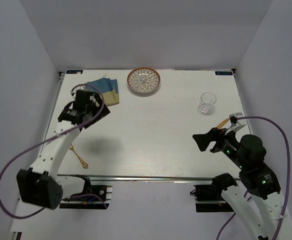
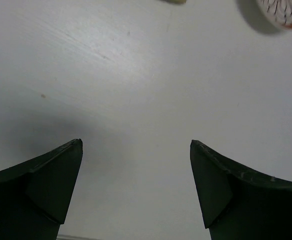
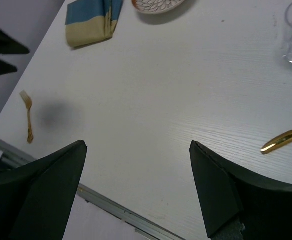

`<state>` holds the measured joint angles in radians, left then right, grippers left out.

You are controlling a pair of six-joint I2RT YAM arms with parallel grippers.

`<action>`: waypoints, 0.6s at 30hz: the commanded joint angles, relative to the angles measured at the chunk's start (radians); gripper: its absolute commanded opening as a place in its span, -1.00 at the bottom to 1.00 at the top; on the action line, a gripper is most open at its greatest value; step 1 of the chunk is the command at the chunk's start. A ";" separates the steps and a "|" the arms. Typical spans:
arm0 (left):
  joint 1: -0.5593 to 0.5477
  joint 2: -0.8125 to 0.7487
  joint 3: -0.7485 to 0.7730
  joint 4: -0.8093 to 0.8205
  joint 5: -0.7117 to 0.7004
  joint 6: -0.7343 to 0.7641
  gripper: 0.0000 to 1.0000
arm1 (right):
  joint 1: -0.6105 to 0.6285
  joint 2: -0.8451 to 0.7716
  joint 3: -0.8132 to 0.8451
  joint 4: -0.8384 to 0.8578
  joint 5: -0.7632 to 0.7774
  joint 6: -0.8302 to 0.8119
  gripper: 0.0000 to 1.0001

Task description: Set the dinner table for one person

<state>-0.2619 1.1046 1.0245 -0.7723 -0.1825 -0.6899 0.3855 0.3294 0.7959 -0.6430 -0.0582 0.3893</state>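
The dinner table point(image 1: 156, 130) is a large white top with a metal rail along its near edge. My left gripper point(image 1: 98, 107) hovers open over the back left, beside a folded blue and tan placemat point(image 1: 106, 91). In the left wrist view the left gripper point(image 2: 136, 145) has only bare table between its fingers. A patterned plate point(image 1: 143, 80) sits at the back centre and a clear glass point(image 1: 206, 103) at the back right. My right gripper point(image 1: 200, 141) is open above the near right; in its wrist view the right gripper point(image 3: 137, 145) holds nothing.
A gold fork point(image 1: 78, 156) lies near the front left edge, and it also shows as the fork point(image 3: 28, 115) in the right wrist view. A gold utensil point(image 3: 283, 140) lies just right of the right gripper. The metal rail point(image 3: 121, 215) runs along the table's near edge.
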 commanded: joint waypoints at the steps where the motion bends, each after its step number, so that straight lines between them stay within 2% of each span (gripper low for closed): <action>1: 0.084 0.115 0.149 0.067 0.063 -0.126 0.96 | -0.002 0.014 -0.018 0.112 -0.161 0.013 0.79; 5: 0.217 0.363 0.317 0.068 0.087 -0.197 0.93 | -0.004 0.013 -0.069 0.147 -0.284 0.039 0.79; 8: 0.279 0.578 0.478 0.061 0.100 -0.174 0.85 | 0.000 -0.004 -0.092 0.176 -0.371 0.037 0.78; 9: 0.288 0.666 0.529 0.061 0.081 -0.139 0.84 | -0.003 -0.013 -0.109 0.184 -0.396 0.037 0.78; 14: 0.346 0.917 0.850 0.070 0.130 0.045 0.87 | -0.004 -0.032 -0.130 0.187 -0.488 0.004 0.79; 16: 0.358 1.003 0.940 0.093 0.169 0.107 0.89 | -0.004 -0.041 -0.142 0.193 -0.506 -0.001 0.79; 18: 0.368 1.029 0.942 0.161 0.236 0.177 0.90 | -0.002 -0.050 -0.165 0.218 -0.522 0.016 0.79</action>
<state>0.0914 2.1468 1.9091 -0.6712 -0.0418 -0.6495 0.3855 0.2977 0.6510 -0.4992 -0.5037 0.4107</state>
